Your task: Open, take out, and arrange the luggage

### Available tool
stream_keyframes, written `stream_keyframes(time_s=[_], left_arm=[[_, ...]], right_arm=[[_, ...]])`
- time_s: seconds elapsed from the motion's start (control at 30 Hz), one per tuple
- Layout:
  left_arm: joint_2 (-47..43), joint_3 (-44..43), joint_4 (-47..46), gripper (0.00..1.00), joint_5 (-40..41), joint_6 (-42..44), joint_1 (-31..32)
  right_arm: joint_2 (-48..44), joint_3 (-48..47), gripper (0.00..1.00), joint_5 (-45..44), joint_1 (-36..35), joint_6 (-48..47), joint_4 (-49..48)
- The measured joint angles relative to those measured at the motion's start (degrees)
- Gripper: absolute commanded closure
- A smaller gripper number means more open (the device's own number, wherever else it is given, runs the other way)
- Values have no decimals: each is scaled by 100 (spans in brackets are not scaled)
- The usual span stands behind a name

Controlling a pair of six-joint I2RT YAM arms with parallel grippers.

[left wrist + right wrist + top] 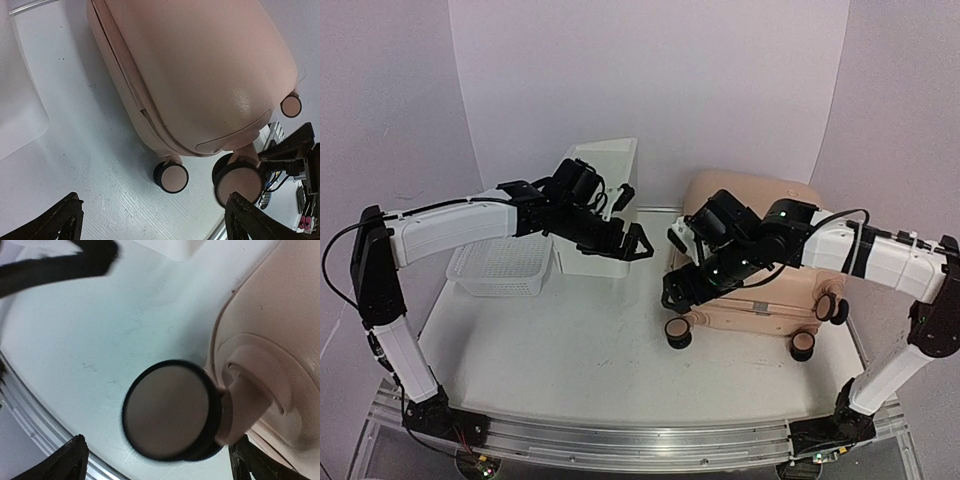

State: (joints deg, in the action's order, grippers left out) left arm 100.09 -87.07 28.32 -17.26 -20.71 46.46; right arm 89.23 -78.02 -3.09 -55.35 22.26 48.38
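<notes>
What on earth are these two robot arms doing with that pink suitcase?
They are working on the pink suitcase, which lies shut on the table. The right hand is open, down by a front wheel, holding nothing. The left hand hangs open above the table's middle, also empty. A white basket and white box sit to the left.

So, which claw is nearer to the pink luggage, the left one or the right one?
Right. The right claw hangs open just over the luggage's front-left caster wheel. The left claw hovers apart, off to the luggage's left.
</notes>
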Motion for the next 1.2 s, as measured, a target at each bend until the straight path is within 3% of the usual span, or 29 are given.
stream_keyframes(time_s=[0.1,0.17,0.4,0.57,0.77,0.93,1.2], left_arm=[[-94,22,-42,1,0,-42,0],[-98,22,-87,1,-61,-63,2],[81,-131,-160,0,-229,-131,337],[439,-413,-164,1,-195,-118,745],[918,-820,-46,2,4,13,1093],[1187,-1019,87,17,402,63,1215],[1298,-1309,468,37,1694,238,1311]], right_arm=[[-354,-133,2,76,-59,-140,-37],[-691,-278,2,0,306,-219,144],[-1506,-446,2,-896,3495,-448,885],[-1768,63,2,-697,4935,-409,1366],[-2636,881,6,269,5016,-225,2015],[-3388,1303,30,866,5016,-210,2594],[-3390,1941,50,1823,4699,-162,2835]])
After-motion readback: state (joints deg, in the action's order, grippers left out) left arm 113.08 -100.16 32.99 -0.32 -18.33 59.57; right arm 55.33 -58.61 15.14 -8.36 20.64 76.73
